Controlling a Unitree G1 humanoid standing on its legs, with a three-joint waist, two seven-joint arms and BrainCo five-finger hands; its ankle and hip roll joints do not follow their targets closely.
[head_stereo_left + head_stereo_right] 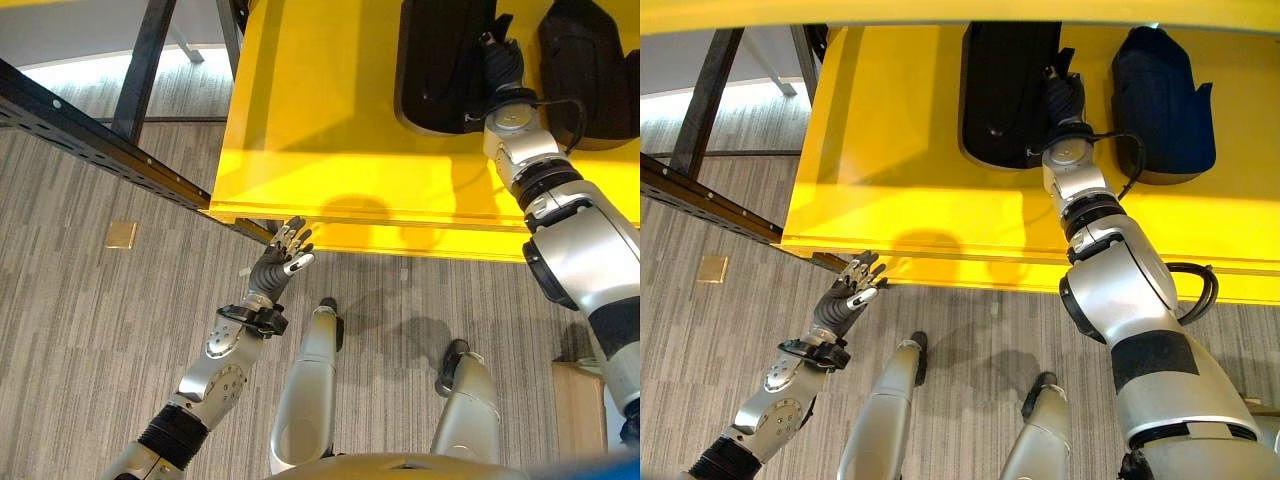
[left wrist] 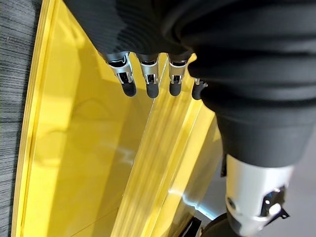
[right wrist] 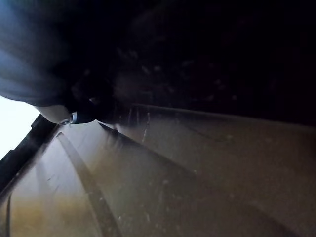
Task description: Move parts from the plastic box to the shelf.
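Parts: two black moulded pieces lie side by side on the yellow surface. The nearer-left part (image 1: 1008, 90) is long, glossy and dark with rounded corners and a raised rim. The right part (image 1: 1162, 100) is shorter, matt and dark with a bluish tone, and has a rounded lower edge and a notched right side.
Shelf (image 1: 330, 130): bright yellow, flat and glossy, with a stepped front lip. It carries both parts towards its far side.
Right hand (image 1: 1064, 95): reached far over the shelf, its dark ribbed cover lying against the right edge of the long part. Its fingers lie on or under the dark part and cannot be made out, so whether it grips is not clear. The right wrist view shows a dark scratched surface very close up.
Left hand (image 1: 288, 248): held low just in front of the shelf's front edge, above the floor, fingers (image 2: 129, 84) straight and spread, holding nothing. In its wrist view the dark fingertips point at the yellow lip.
Rail (image 1: 90, 140): black perforated metal bar running diagonally at the left, passing under the shelf's left corner.
Floor (image 1: 90, 330): grey striped carpet, with a small tan square plate (image 1: 121, 235) set in it left of the left hand.
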